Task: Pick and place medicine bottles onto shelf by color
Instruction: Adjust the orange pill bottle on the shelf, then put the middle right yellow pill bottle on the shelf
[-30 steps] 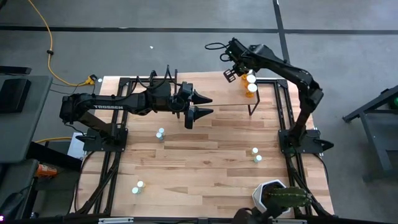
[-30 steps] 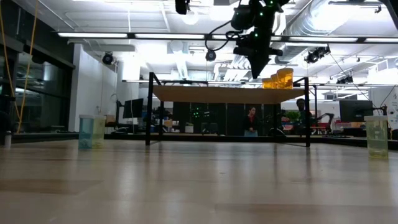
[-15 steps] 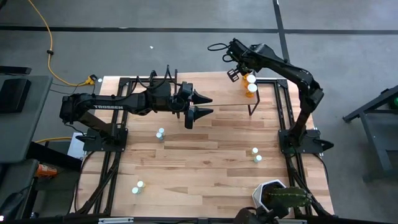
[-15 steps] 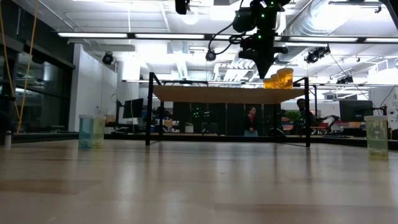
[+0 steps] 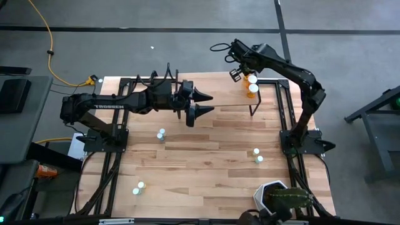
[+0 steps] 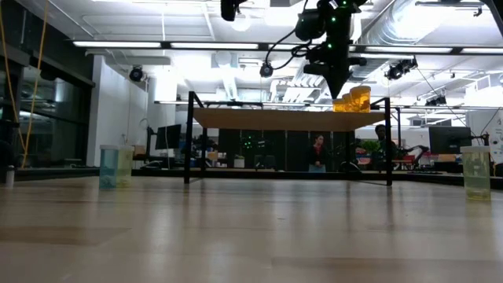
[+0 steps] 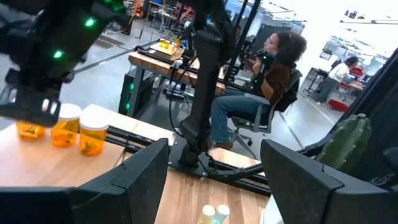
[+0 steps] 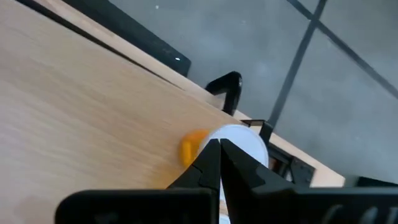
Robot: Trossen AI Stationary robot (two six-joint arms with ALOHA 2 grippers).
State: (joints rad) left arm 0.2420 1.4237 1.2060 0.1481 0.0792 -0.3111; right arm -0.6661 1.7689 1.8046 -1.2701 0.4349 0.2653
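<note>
while a person sits behind the striped tabletop, left jaws released, right clenched.

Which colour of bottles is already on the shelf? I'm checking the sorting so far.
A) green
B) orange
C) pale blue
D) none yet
B: the orange bottles stand on the shelf at its right end, and the green and blue ones are down on the tabletop.

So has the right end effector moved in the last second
Yes, slightly. In the high view the right end effector has crept toward the orange bottles on the shelf; in the low view it now hangs right beside them, shut.
</note>
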